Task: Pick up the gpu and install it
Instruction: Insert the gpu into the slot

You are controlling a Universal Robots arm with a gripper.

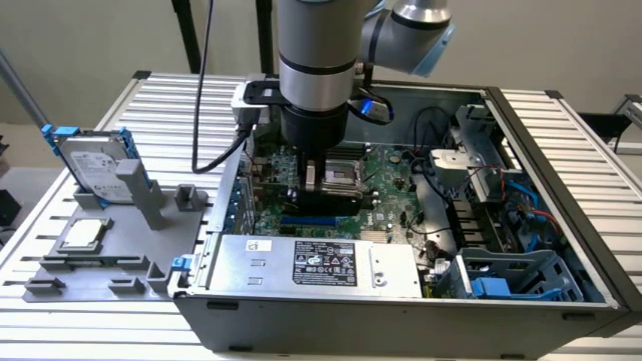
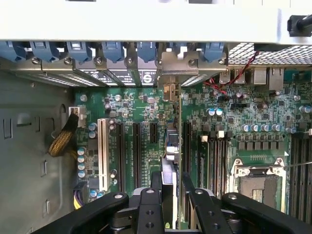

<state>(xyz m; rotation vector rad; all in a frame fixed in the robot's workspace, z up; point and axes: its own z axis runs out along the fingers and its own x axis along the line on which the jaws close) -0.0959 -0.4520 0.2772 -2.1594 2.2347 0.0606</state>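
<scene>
End effector [image 2: 171, 208] is mine, clamped on the gpu [image 2: 172, 144], which I hold edge-on. Open computer case [image 1: 401, 323] sits on the bench [image 1: 180, 90]. Inside, over the motherboard [image 2: 136, 112], the gpu stands upright along an expansion slot, its bracket [image 2: 168, 90] at the rear openings. Pickup done. Seating looks close, but I can't tell if it is fully home.

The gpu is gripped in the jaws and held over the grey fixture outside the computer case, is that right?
Not quite. The gpu is gripped in the jaws, but it is held inside the computer case, over the green motherboard, not over the grey fixture outside. The wrist view shows this.
</scene>
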